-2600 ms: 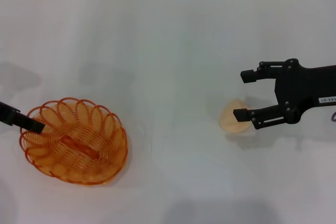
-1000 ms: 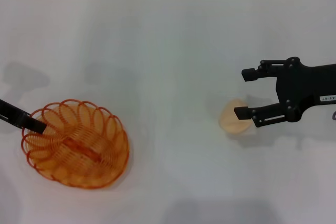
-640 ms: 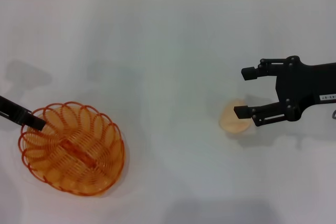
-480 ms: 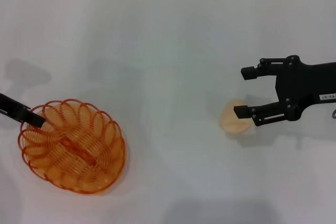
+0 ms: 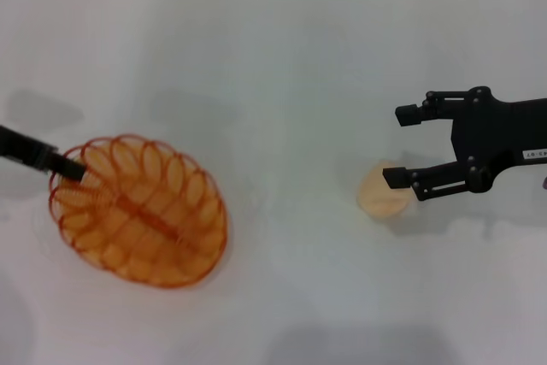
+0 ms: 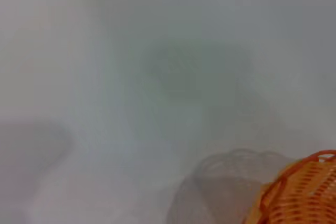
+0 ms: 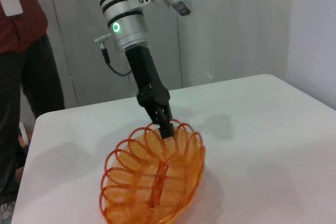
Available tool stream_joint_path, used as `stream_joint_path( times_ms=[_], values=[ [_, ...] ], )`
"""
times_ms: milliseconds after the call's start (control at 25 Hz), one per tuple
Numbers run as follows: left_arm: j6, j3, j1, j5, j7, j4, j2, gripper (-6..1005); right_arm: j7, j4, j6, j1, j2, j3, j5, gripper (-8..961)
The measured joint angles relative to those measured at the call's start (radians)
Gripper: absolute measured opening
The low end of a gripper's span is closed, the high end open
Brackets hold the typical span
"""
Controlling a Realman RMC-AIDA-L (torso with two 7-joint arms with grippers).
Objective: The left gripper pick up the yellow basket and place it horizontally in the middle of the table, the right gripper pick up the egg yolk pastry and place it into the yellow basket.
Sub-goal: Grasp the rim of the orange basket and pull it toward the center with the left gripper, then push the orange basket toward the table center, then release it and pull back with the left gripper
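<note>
The left hand (image 5: 73, 168) is seen pinching the far left rim of the basket (image 5: 139, 209); in the right wrist view its fingers (image 7: 164, 124) are closed over one rim loop. The basket (image 7: 153, 178) hangs tilted from that single hold, apparently lifted at the gripped end, over the left part of the worktop (image 5: 273, 83), well short of the middle. Whether its low end touches the worktop cannot be told.

Risks judged from this hold:
- A thin wire loop is gripped at one edge only; the basket could swing, twist or slip out during carriage.
- A tilted release could leave it skewed rather than horizontal.
- A dragged low edge could catch and pull the rim free.

The right hand (image 5: 402, 146) is spread, with its lower finger well above the height of the pastry (image 5: 382, 191), which rests on the right of the worktop. The pastry could be nudged or rolled if the fingers close off-centre; being soft, it could be crushed by excess force.
</note>
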Motion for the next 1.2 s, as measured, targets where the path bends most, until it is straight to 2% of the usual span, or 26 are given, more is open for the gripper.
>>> stream_joint_path(
  times_ms=[400, 680, 1200],
  values=[
    [-0.029, -0.045, 0.006, -0.127, -0.116, 0.012, -0.01, 83, 0.0, 0.008, -0.006, 0.001, 0.0, 0.03, 0.0, 858],
    [-0.104, -0.046, 0.006, -0.145, -0.26, 0.002, -0.025, 82, 0.004, 0.008, -0.009, 0.003, 0.0, 0.045, 0.0, 858],
    [-0.166, -0.04, -0.015, -0.151, -0.458, -0.026, -0.029, 80, 0.013, 0.002, -0.012, 0.015, 0.0, 0.055, 0.0, 858]
  ],
)
